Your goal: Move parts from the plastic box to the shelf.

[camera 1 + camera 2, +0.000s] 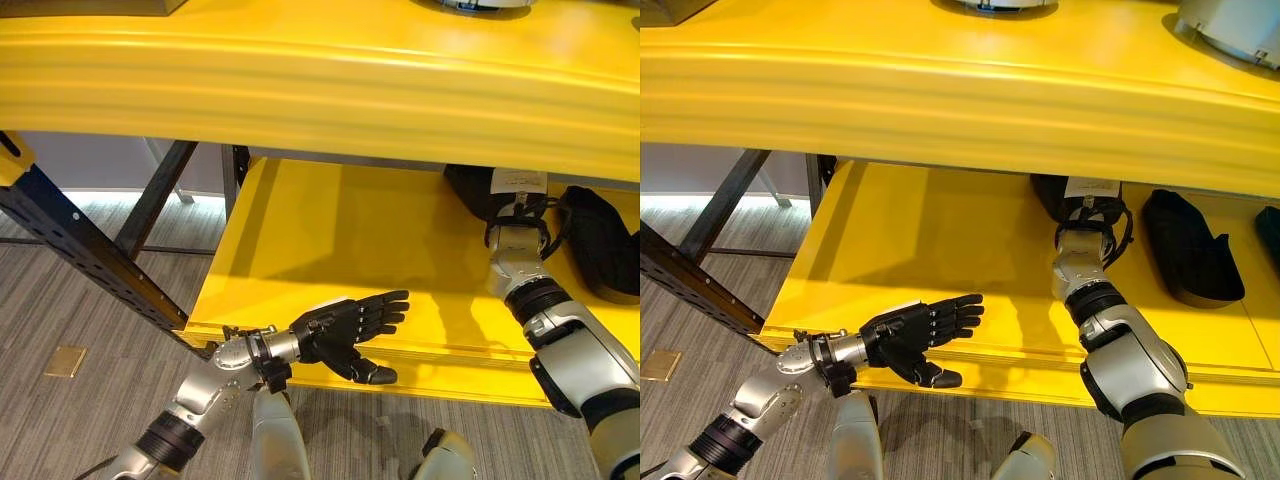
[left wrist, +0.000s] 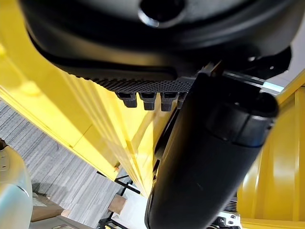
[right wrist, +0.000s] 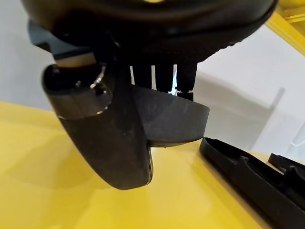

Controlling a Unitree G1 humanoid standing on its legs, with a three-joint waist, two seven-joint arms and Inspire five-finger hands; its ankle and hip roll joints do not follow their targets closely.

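Observation:
My right hand (image 1: 1087, 207) reaches deep into the lower yellow shelf (image 1: 330, 240), under the upper board. In the right wrist view its thumb (image 3: 109, 138) and fingers pinch the wall of a black curved part (image 3: 176, 119), which is held just above the shelf board. That part's dark edge shows beside the hand (image 1: 1046, 195). My left hand (image 1: 345, 325) hovers open at the shelf's front edge, palm sideways, fingers straight and holding nothing; its thumb (image 2: 205, 157) looms large in the left wrist view.
A second long black part (image 1: 1190, 245) lies on the lower shelf right of my right hand, also seen close by (image 3: 252, 186). The upper yellow shelf (image 1: 300, 80) carries pale round objects (image 1: 1230, 25). A dark perforated frame strut (image 1: 80, 250) slants at the left above grey carpet.

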